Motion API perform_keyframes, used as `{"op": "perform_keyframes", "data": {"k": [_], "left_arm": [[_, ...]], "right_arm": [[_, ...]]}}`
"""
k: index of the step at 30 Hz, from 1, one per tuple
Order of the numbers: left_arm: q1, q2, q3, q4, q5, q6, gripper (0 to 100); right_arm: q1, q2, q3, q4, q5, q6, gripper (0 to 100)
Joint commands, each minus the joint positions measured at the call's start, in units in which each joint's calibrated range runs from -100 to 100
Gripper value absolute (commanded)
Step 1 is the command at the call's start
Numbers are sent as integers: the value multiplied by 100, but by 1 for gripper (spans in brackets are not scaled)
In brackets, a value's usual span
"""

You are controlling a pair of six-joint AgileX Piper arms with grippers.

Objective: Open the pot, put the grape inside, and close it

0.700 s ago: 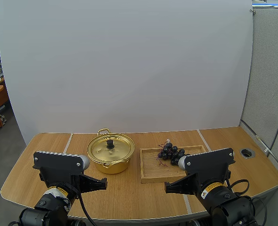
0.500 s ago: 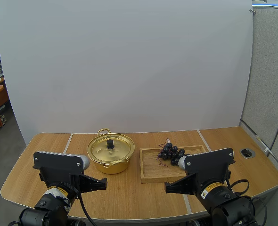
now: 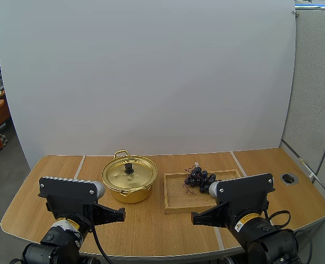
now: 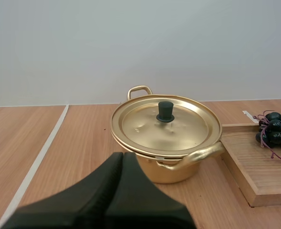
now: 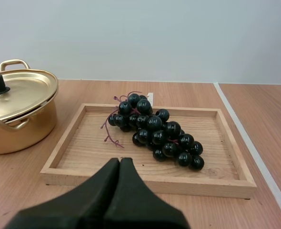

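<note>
The bunch of grapes (image 5: 155, 129) lies in the wooden tray (image 5: 145, 182), just ahead of the right hand (image 5: 120, 162), which is pressed closed on nothing. The gold pot (image 4: 178, 171), its lid (image 4: 178, 126) on, stands on the worktop (image 4: 59, 157) ahead of the left hand (image 4: 123, 156), likewise closed and empty.

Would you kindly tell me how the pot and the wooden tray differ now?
The pot is round, shiny gold metal; the wooden tray is flat, rectangular wood. The pot is shut under its lid; the wooden tray lies open, holding the grapes. Both rest on the table.
</note>
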Motion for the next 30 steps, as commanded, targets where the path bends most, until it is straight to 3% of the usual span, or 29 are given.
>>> {"op": "perform_keyframes", "data": {"k": [1, 17, 25, 30], "left_arm": [[24, -22, -350, -43, -7, -62, 0], [24, -22, -3003, 232, 90, -52, 0], [24, -22, -4358, 365, 2015, -52, 0], [24, -22, -4712, 393, 2323, 77, 0]], "right_arm": [[12, -27, -191, -82, -146, 7, 0], [12, -27, -2880, -151, 153, 7, 0], [12, -27, -4020, -160, 882, 7, 0], [12, -27, -4597, -160, 1996, 7, 0]]}}
